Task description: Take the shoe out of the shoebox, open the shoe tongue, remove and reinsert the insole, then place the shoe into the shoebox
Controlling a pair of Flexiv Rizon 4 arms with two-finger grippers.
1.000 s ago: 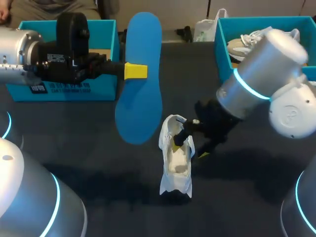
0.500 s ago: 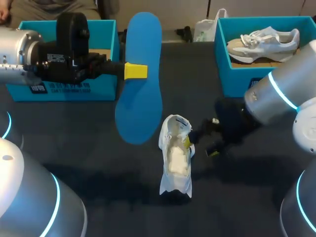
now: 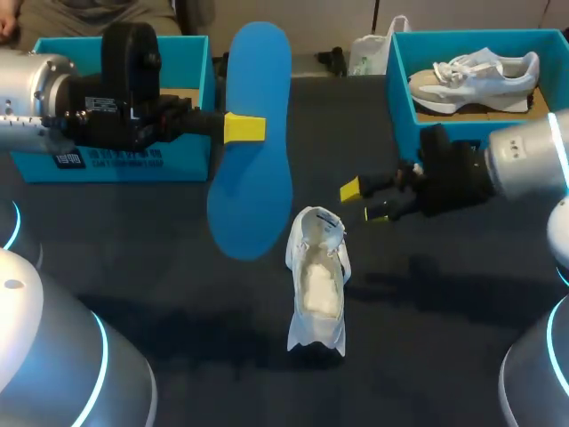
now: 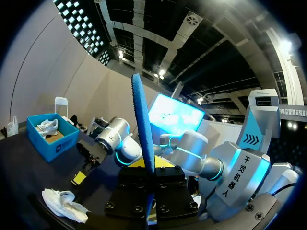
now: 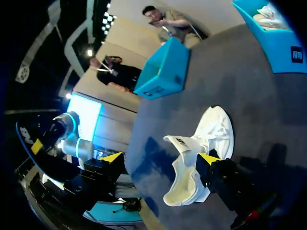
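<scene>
Your left pincer (image 3: pixel 244 128) is clamped on the blue insole (image 3: pixel 252 142) at its edge, about mid-length, holding it up off the table (image 3: pixel 160 285). The insole's long axis runs near-to-far and its flat face is up toward the head camera. In the left wrist view it shows edge-on between the fingers.

The white shoe (image 3: pixel 317 280) sits on the table at mid-front, with its long axis also near-to-far. Its mouth faces up with the tongue pulled open; you can't tell toe from heel here.

Your right pincer (image 3: pixel 363 201) is spread open and holds nothing. It hangs just past the shoe's far end, to the right, not touching it.

The far-right box (image 3: pixel 398 84) holds a second sneaker (image 3: pixel 471 76), lying crosswise. The far-left box (image 3: pixel 116 165) is mostly hidden by your left arm, so its contents can't be told.
</scene>
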